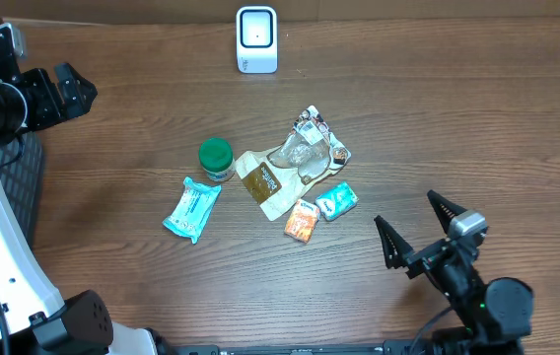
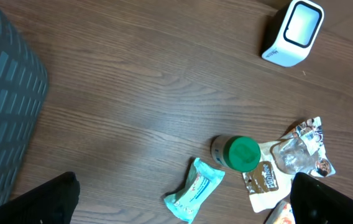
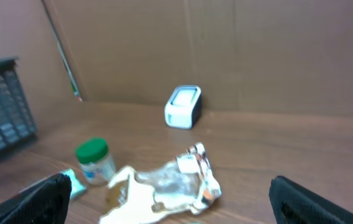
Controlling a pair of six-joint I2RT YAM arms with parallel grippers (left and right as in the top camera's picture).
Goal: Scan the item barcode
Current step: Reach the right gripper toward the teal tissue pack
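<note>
With the right gripper (image 1: 404, 207) spread wide and empty, the orange packet (image 1: 302, 220) and teal packet (image 1: 336, 200) lying side by side ahead of it could easily have been pinched together.

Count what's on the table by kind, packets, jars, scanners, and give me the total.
Packets: 4 (teal plastic wipes pack, brown-and-cream flat pouch, small teal packet, small orange packet)
Jars: 1 (clear jar with green lid)
Scanners: 1 (white box-shaped barcode scanner)
Total: 6
</note>
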